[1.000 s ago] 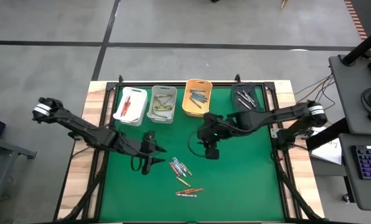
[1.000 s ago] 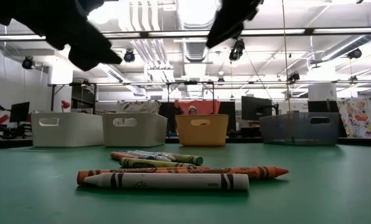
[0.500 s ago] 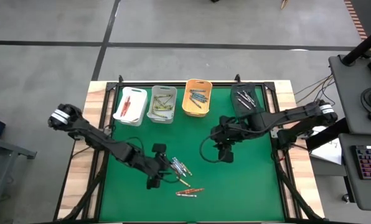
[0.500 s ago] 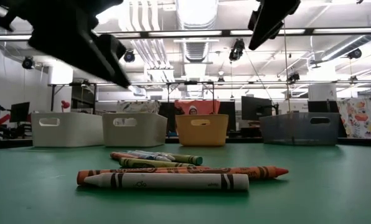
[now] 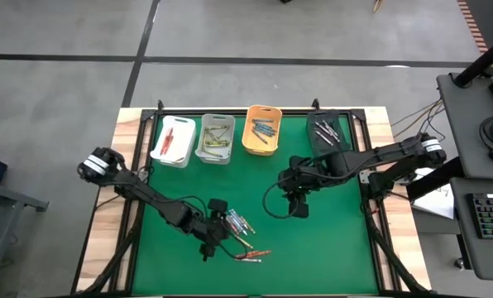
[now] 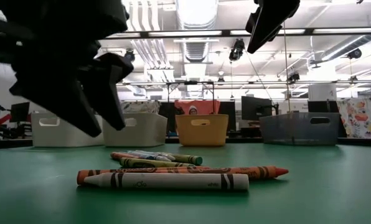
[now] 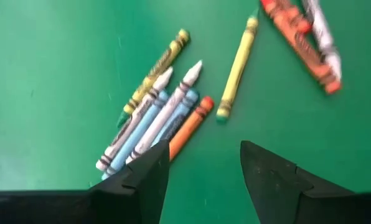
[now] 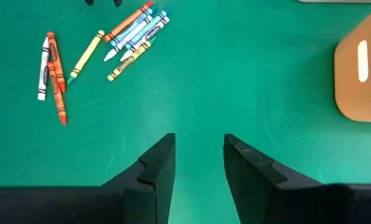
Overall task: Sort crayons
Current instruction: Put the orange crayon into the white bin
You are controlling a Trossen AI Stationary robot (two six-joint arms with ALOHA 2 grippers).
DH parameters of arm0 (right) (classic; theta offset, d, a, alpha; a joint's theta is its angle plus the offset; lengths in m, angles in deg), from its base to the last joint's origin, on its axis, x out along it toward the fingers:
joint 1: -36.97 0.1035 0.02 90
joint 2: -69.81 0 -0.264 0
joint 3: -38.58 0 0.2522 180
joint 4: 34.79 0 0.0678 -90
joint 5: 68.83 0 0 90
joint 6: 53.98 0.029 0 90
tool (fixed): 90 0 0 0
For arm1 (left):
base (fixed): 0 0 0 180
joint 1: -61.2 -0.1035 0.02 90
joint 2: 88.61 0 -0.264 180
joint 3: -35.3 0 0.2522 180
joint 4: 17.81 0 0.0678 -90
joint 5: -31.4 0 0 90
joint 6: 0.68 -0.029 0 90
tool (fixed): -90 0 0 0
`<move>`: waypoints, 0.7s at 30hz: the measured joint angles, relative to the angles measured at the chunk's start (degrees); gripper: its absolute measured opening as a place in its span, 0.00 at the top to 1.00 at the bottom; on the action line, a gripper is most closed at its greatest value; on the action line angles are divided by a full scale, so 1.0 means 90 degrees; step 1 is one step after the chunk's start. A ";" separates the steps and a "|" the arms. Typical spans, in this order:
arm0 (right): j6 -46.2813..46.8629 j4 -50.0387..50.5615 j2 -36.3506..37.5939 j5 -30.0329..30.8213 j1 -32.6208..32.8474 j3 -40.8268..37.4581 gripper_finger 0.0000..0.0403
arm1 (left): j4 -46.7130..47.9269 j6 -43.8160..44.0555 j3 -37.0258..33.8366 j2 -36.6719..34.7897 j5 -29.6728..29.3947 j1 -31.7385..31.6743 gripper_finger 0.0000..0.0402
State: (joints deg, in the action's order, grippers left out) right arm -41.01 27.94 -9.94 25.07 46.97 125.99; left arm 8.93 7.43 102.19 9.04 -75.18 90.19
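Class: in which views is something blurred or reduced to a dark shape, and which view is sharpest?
Low view: left claw is a big dark silhouette against ceiling lights. Left wrist view: crayons slightly smeared. Right wrist view: crayons and green mat crisp.

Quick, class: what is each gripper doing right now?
Left gripper: open, empty, above the loose crayons.
Right gripper: open, empty, over bare mat.
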 joint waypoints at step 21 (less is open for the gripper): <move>0.0031 -0.0029 -0.0233 0.0017 0.0000 -0.0030 0.70 | -0.0117 -0.0835 -0.0074 0.0243 0.0132 -0.0331 0.67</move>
State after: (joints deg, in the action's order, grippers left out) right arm -40.73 27.68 -12.03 25.23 46.97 125.72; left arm 7.87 -0.09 101.52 11.23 -73.99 87.21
